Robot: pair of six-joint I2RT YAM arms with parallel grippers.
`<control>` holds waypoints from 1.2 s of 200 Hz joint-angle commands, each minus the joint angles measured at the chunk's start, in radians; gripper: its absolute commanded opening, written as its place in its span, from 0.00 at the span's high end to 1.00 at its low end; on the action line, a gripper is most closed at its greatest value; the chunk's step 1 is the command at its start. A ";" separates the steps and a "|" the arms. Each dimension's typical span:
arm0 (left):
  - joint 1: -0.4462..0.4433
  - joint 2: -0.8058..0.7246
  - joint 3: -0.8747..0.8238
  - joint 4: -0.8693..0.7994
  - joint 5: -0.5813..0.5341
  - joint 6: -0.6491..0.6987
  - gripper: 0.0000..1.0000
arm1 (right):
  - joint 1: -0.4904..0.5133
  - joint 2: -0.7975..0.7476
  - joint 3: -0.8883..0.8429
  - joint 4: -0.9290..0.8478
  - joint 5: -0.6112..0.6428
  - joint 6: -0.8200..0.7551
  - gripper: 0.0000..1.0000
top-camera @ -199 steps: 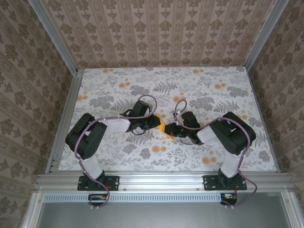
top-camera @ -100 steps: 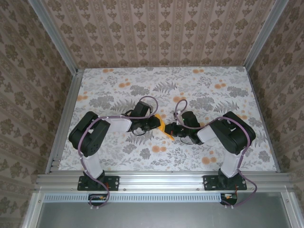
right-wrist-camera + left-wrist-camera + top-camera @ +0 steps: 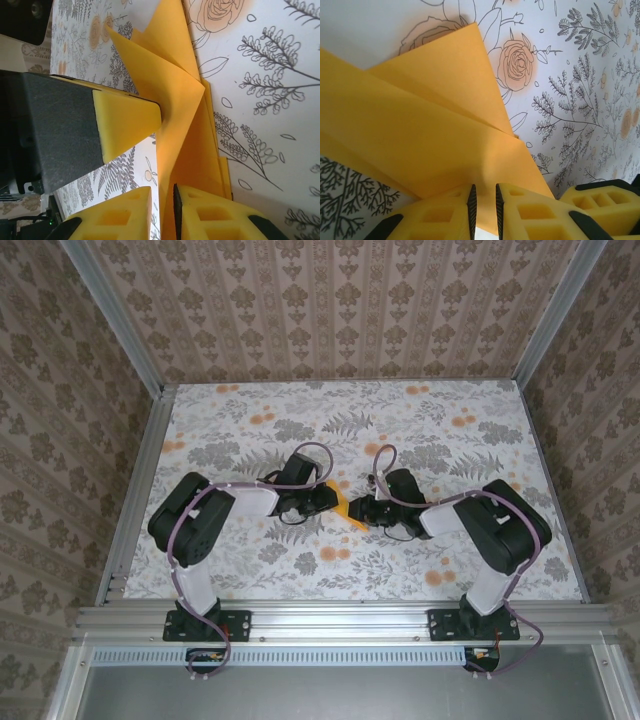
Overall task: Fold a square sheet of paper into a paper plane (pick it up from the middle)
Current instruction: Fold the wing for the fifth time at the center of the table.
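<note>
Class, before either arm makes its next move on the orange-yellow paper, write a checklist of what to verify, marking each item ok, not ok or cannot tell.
1. Left gripper has its jaws nearly closed, with the bright orange-yellow folded paper sheet between them: ok.
2. Right gripper is firmly clamped on the sheet: cannot tell; the paper's edge runs into its narrow gap.
3. Left finger stands apart from the right fingers: ok.
4. Creases show in the sheet: ok.
5. Dart shape is finished: not ok; there are only layered triangular flaps.
6. Sheet sits between both arms on the floral-print table: ok.
</note>
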 commanded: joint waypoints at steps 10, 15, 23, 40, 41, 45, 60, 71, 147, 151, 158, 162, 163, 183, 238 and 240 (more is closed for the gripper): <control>0.011 0.028 0.018 -0.041 0.001 -0.014 0.79 | -0.006 -0.057 0.036 -0.153 -0.044 -0.065 0.77; 0.011 0.028 0.018 -0.042 0.001 -0.013 0.79 | -0.007 -0.060 0.037 -0.169 -0.044 -0.070 0.76; 0.011 0.028 0.021 -0.042 0.003 -0.013 0.79 | -0.007 -0.066 0.040 -0.197 -0.047 -0.081 0.76; 0.011 0.030 0.022 -0.045 0.005 -0.011 0.79 | -0.007 -0.072 0.042 -0.241 -0.052 -0.096 0.76; 0.011 0.031 0.022 -0.046 0.005 -0.011 0.79 | -0.007 -0.072 0.042 -0.243 -0.052 -0.096 0.76; 0.011 0.030 0.022 -0.045 0.005 -0.012 0.79 | -0.007 -0.073 0.042 -0.254 -0.050 -0.100 0.77; 0.011 0.031 0.022 -0.047 0.005 -0.012 0.79 | -0.007 -0.081 0.040 -0.294 -0.031 -0.121 0.77; 0.011 0.031 0.023 -0.049 0.005 -0.011 0.79 | -0.007 -0.087 0.032 -0.306 -0.012 -0.128 0.79; 0.013 0.030 0.045 -0.059 0.025 0.005 0.79 | -0.019 -0.068 0.016 -0.307 0.021 -0.150 0.91; 0.013 0.028 0.048 -0.060 0.028 0.008 0.79 | -0.021 -0.067 0.015 -0.302 0.019 -0.149 0.92; 0.013 0.027 0.053 -0.062 0.033 0.011 0.79 | -0.022 -0.068 0.012 -0.292 0.016 -0.147 0.93; 0.013 0.025 0.055 -0.062 0.034 0.015 0.78 | -0.023 -0.068 0.010 -0.288 0.014 -0.146 0.94; 0.013 0.024 0.055 -0.062 0.034 0.017 0.78 | -0.024 -0.068 0.009 -0.287 0.013 -0.146 0.94; 0.014 0.004 0.071 -0.067 0.049 0.034 0.76 | -0.032 -0.066 0.001 -0.261 -0.004 -0.129 0.97; 0.007 -0.076 0.041 0.010 0.061 0.059 0.59 | -0.066 -0.032 -0.035 -0.134 -0.073 -0.021 0.99; 0.005 -0.076 0.041 0.014 0.063 0.059 0.59 | -0.066 -0.031 -0.036 -0.131 -0.076 -0.017 1.00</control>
